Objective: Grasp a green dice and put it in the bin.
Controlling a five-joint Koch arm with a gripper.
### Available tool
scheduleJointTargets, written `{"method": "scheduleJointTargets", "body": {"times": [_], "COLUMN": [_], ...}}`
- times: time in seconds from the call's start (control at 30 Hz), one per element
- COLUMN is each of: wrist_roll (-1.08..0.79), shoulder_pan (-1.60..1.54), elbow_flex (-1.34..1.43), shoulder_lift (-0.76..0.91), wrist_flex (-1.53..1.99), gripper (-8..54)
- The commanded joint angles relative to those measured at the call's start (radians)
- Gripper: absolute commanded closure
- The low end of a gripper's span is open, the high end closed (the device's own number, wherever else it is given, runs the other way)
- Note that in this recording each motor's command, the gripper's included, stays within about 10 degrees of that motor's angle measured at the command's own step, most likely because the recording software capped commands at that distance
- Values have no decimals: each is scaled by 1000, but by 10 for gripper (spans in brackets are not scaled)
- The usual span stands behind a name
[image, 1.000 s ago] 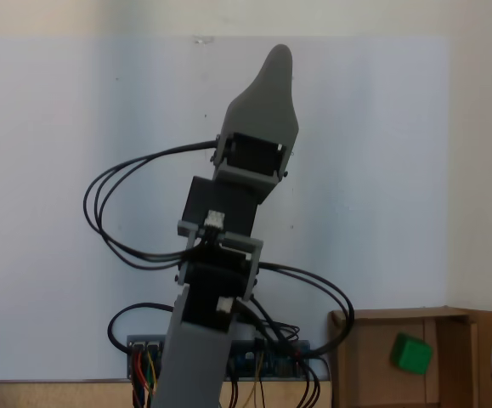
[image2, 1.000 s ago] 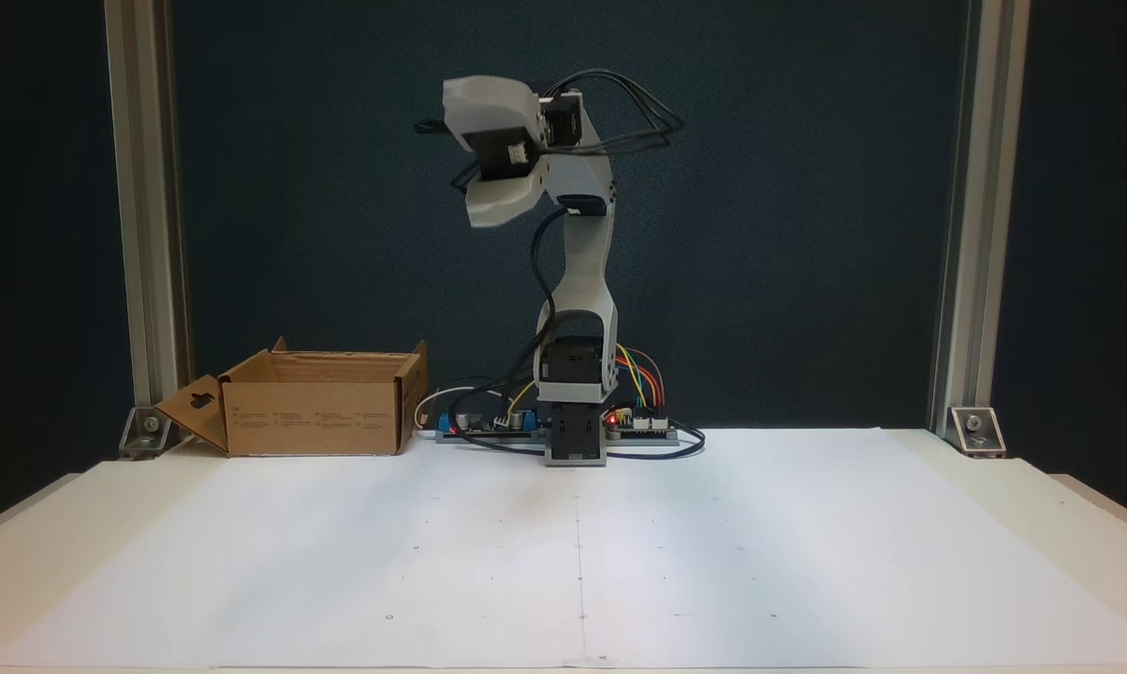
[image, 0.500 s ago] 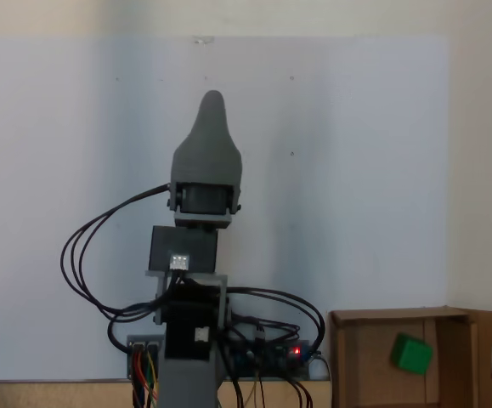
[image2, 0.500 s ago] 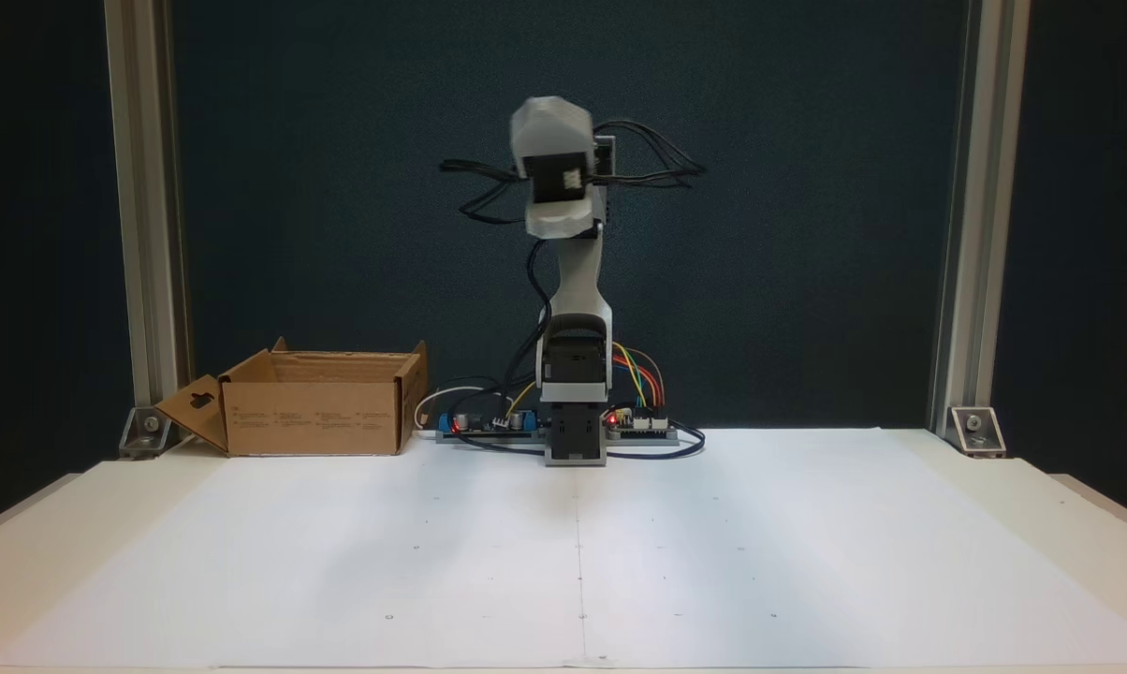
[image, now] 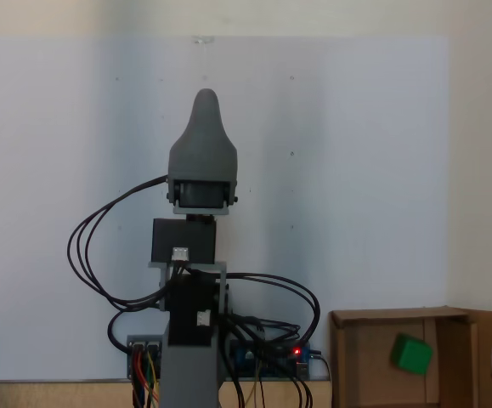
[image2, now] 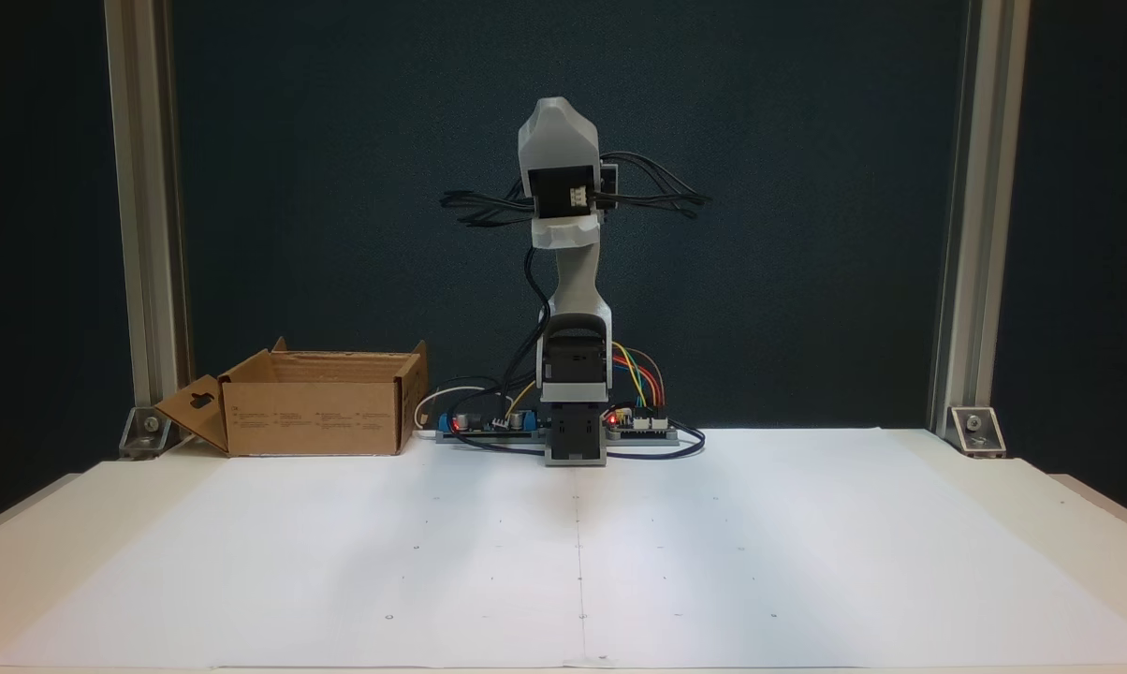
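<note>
The green dice [image: 413, 354] lies inside the bin [image: 398, 315], a brown cardboard box at the lower right of a fixed view looking down. From the front, the bin [image2: 315, 412] stands at the table's back left and its walls hide the dice. My gripper [image: 205, 100] is raised above the arm's base, well left of the bin in that top view and holding nothing. In the front view the gripper [image2: 562, 183] points toward the camera, high over the base. Its jaws lie one above the other, with a gap between them.
A white paper sheet [image2: 578, 552] covers the table in front of the arm's base [image2: 575, 440]. Circuit boards [image2: 489, 423] and looping black cables [image: 101, 255] sit by the base. Aluminium posts [image2: 147, 215] stand at the back corners.
The arm swung away from the bin back to the centre line and drew the gripper in lower. The dice stayed still inside the bin.
</note>
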Motion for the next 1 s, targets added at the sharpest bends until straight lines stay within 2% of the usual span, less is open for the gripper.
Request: {"method": "scheduleJointTargets", "body": {"times": [0.0,0.13,0.47,0.73,0.97], "wrist_roll": [-28,-25,-34,-26,-29], "shoulder_pan": [2,0,3,72,80], "elbow_flex": [-8,32,330,380,563], "shoulder_lift": [110,114,117,112,112], "wrist_flex": [-160,-193,-391,-555,-742], "gripper": [-17,-17,-16,4,9]}}
